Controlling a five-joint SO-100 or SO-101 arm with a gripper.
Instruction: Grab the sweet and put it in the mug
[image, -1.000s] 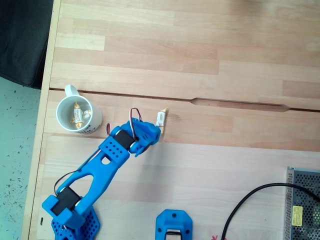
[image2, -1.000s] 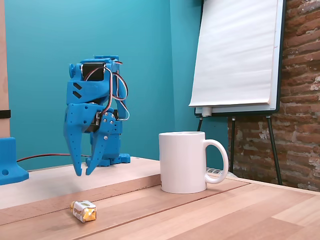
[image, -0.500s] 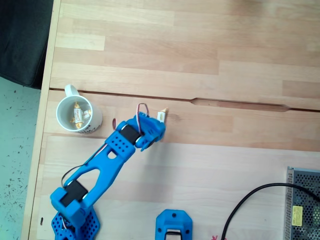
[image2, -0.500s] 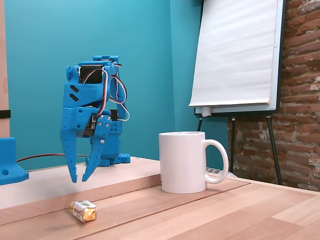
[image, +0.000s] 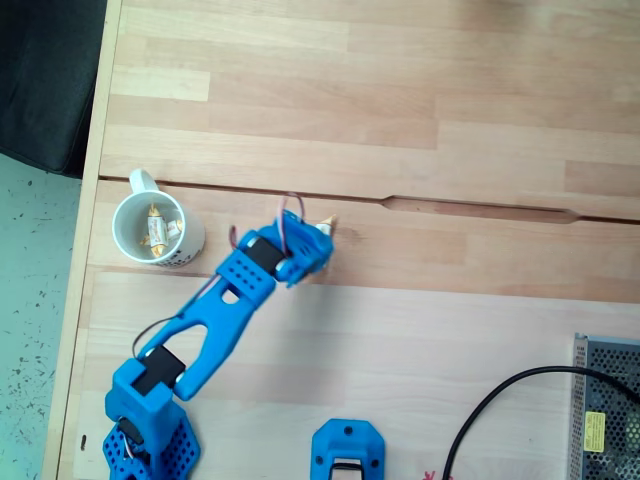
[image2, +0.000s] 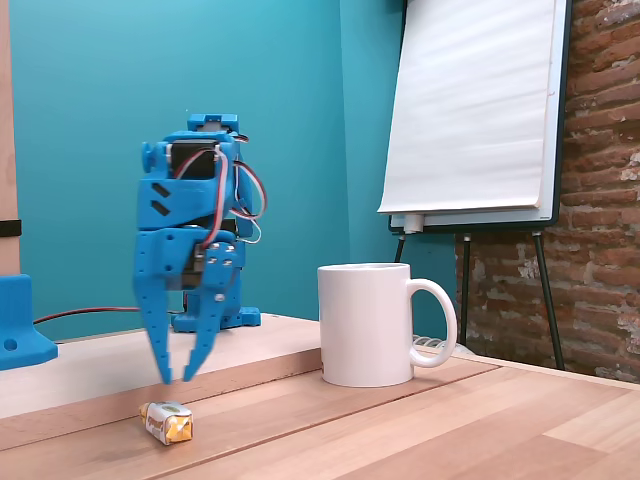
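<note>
- Gripper (image2: 175, 381), side-on fixed view: blue two-finger tool, pointed straight down, tips drawn close with a narrow gap between them and nothing held. It hangs above the tabletop, clear of the wood.
- Sweet (image2: 167, 422), same view: wrapped candy, white middle with gold ends, lying on the table (image2: 420, 430) directly at 6 o'clock from the fingertips, apart from them.
- Mug (image2: 372, 325), same view: white, upright, handle turned to 3 o'clock, standing at 3 o'clock from the gripper and well apart from the sweet.
- Gripper (image: 318, 240), top-down fixed view: the head of the blue arm (image: 215, 325) is seen reaching toward 1 o'clock from its base; finger spacing cannot be told from above.
- Sweet (image: 327, 226), same view: largely covered by the gripper head; a pale end is seen at the head's 1 o'clock edge.
- Mug (image: 157, 229), same view: at 9 o'clock from the gripper, with other sweets (image: 155, 228) already lying inside.
- Step in hand, judged: approach over the sweet, grasp not yet made.
- Next move, judged: the fingers would need to be spread wider than the wrapper, lowered to straddle it, then closed.
</note>
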